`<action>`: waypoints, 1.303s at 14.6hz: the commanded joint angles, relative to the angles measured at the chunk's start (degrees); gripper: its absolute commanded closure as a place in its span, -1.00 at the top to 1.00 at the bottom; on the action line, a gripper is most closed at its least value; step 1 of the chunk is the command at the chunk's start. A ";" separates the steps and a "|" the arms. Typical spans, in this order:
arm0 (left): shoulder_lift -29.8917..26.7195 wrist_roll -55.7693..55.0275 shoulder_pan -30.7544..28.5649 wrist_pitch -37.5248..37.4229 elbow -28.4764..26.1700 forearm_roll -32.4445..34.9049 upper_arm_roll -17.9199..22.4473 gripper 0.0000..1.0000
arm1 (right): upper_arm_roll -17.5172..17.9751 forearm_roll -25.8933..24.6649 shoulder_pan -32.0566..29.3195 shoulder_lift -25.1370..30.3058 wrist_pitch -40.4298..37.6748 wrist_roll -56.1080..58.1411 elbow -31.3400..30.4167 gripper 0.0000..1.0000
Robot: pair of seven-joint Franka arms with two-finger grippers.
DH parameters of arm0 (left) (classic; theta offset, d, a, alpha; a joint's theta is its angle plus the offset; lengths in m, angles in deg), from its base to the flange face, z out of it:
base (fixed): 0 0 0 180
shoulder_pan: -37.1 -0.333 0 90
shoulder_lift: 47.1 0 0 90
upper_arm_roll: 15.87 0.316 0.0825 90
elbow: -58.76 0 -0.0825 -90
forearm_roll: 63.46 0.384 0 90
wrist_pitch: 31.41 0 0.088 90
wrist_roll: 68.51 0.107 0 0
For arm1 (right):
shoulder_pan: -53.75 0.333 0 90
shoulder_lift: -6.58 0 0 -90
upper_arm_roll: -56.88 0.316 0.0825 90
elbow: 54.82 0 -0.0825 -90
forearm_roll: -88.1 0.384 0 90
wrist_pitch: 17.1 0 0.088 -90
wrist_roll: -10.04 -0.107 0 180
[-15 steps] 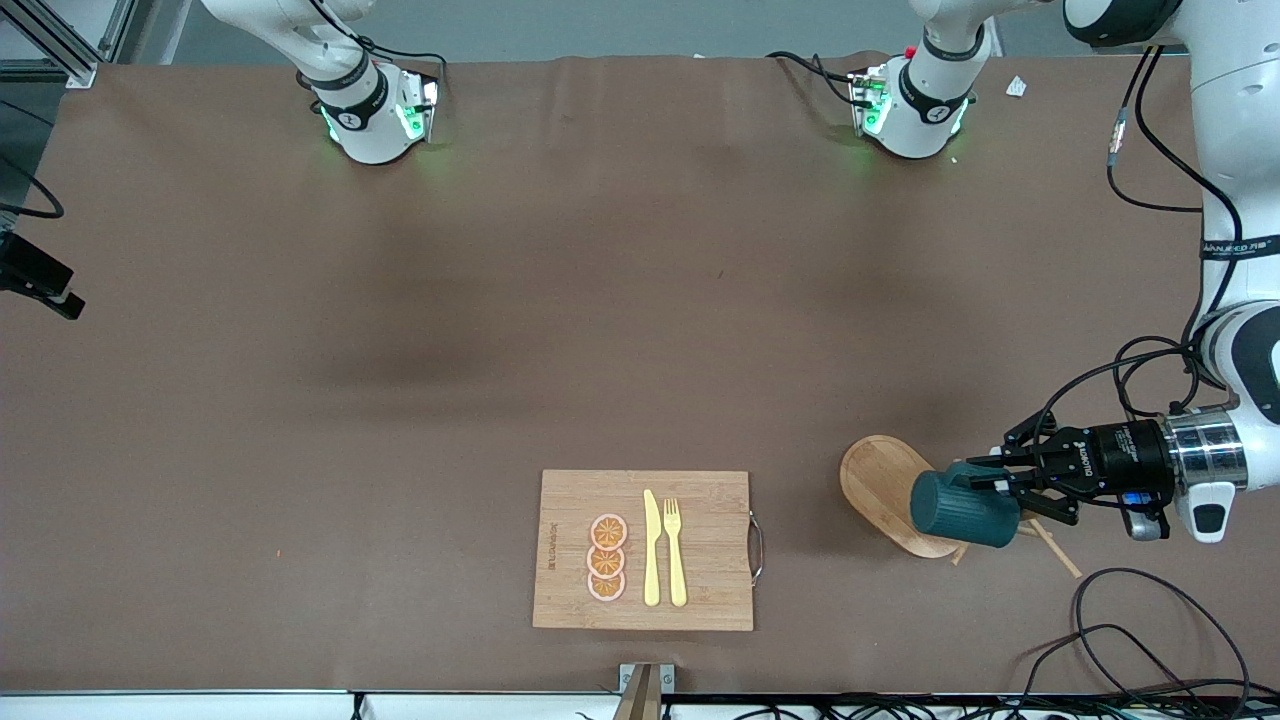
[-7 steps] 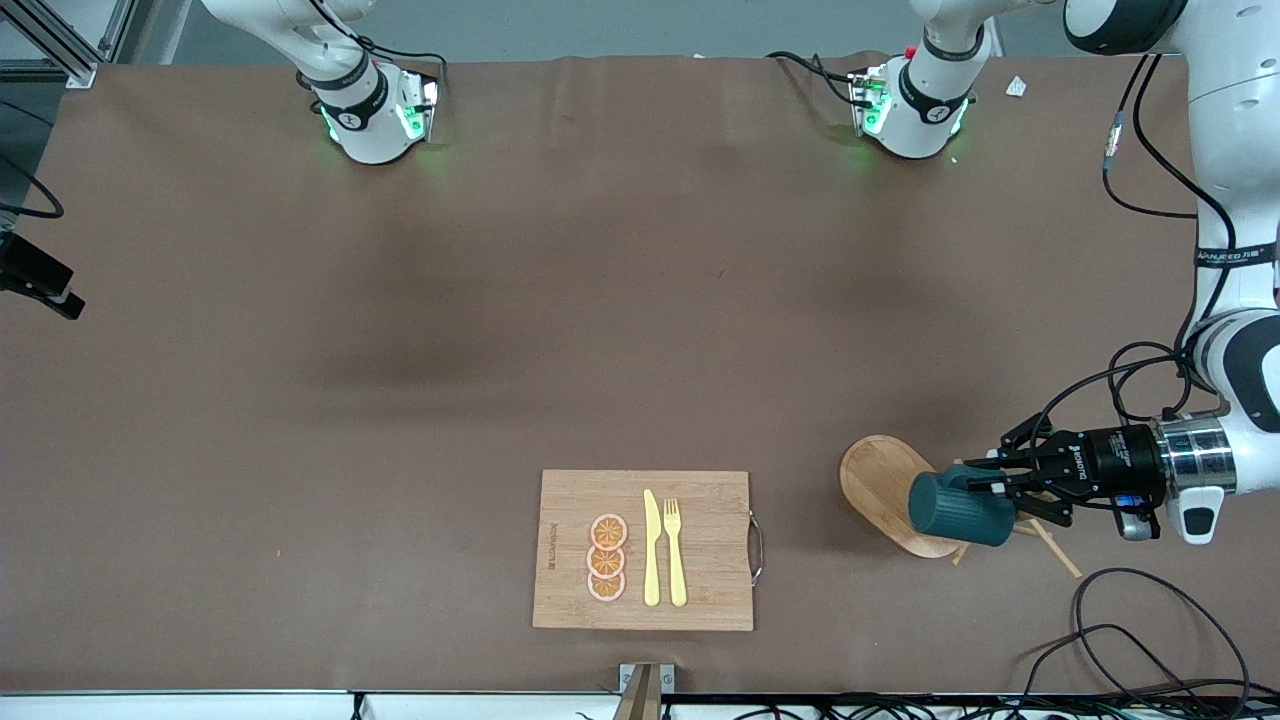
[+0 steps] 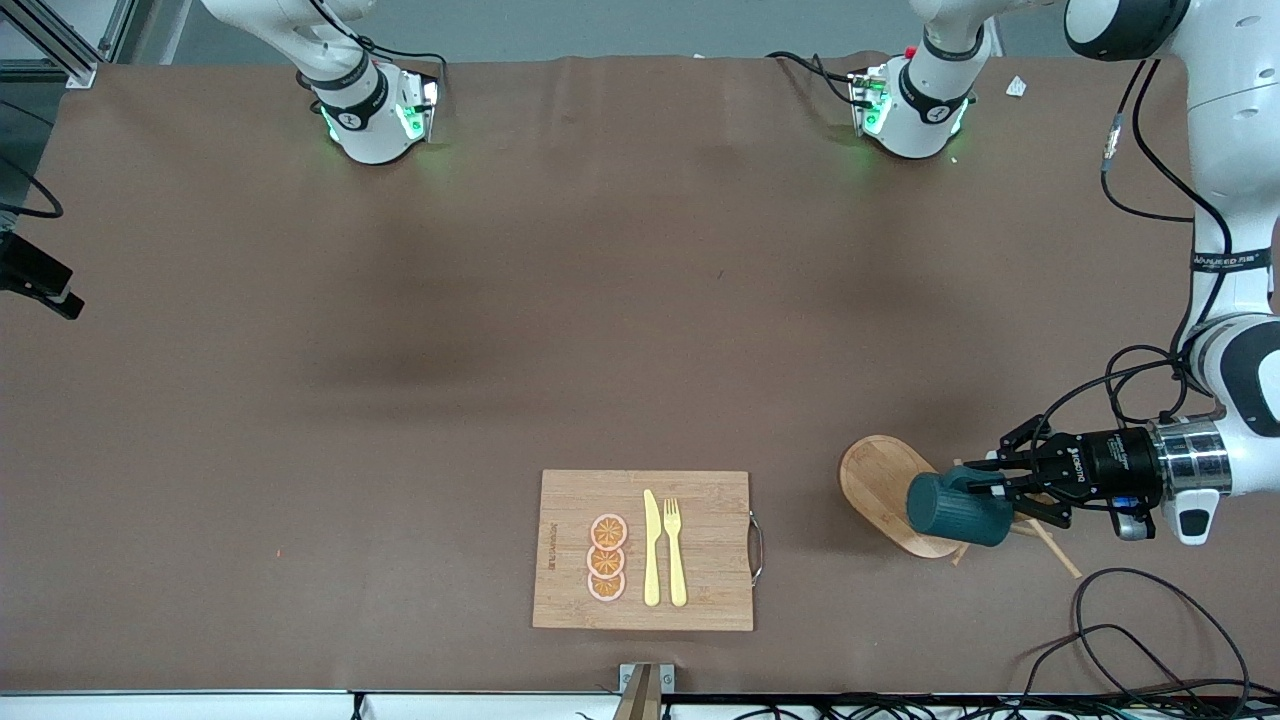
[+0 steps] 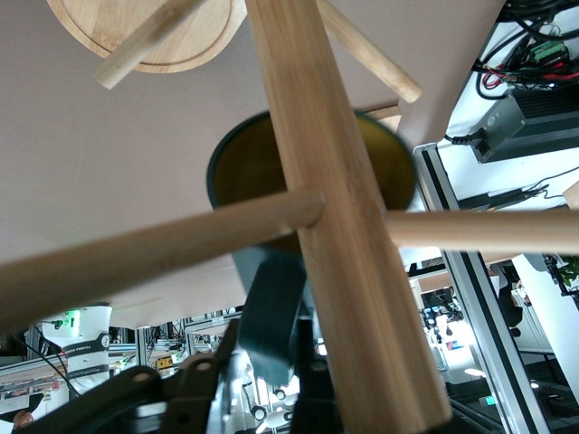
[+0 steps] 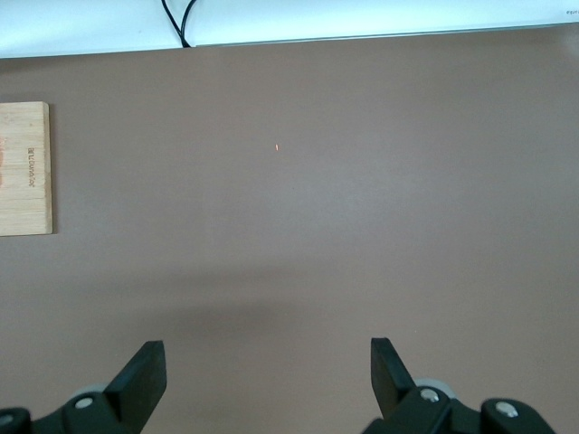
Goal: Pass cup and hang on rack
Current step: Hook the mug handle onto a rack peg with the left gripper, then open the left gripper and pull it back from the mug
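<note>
Front view: my left claw [image 3: 1000, 488] grips cup [image 3: 958, 508] by handle, over rack [image 3: 880, 478]. Since second ago cup crept slightly toward rack base: hanging underway, peg already caught. Right claw [image 5: 268, 375] wide open, empty, waits over bare tabletop [image 5: 362, 181].

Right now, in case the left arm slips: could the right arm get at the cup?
Probably not readily. The cup is held by the left gripper at the rack, at the left arm's end; the right gripper hangs open over bare table.
</note>
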 commanded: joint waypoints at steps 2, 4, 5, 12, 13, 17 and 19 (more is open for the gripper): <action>-0.25 -0.81 0.41 -0.19 0.78 2.96 0.07 1.00 | 0.87 -0.27 -1.12 1.36 -0.47 0.70 -0.68 1.00; -1.74 -1.69 0.50 -0.19 0.86 8.05 -0.45 1.00 | 0.87 -0.27 -1.12 1.36 -0.47 0.70 -0.68 1.00; -2.70 -2.65 0.59 -0.28 0.95 9.55 -0.54 1.00 | 0.87 -0.27 -1.12 1.36 -0.47 0.70 -0.59 1.00; -13.42 -5.91 1.64 -4.14 0.87 19.56 -3.34 1.00 | 0.87 -0.27 -1.12 1.36 -0.47 0.70 -0.59 1.00; -15.00 -5.91 1.64 -4.93 0.95 21.50 -4.22 1.00 | 0.87 -0.27 -1.12 1.36 -0.47 0.70 -0.59 1.00; -19.23 -5.57 1.47 -6.78 0.95 32.13 -10.19 1.00 | 0.87 -0.27 -1.12 1.36 -0.47 0.70 -0.59 1.00; -20.29 -4.34 1.64 -6.78 1.04 40.64 -13.79 1.00 | 0.87 -0.27 -1.12 1.36 -0.47 0.70 -0.59 1.00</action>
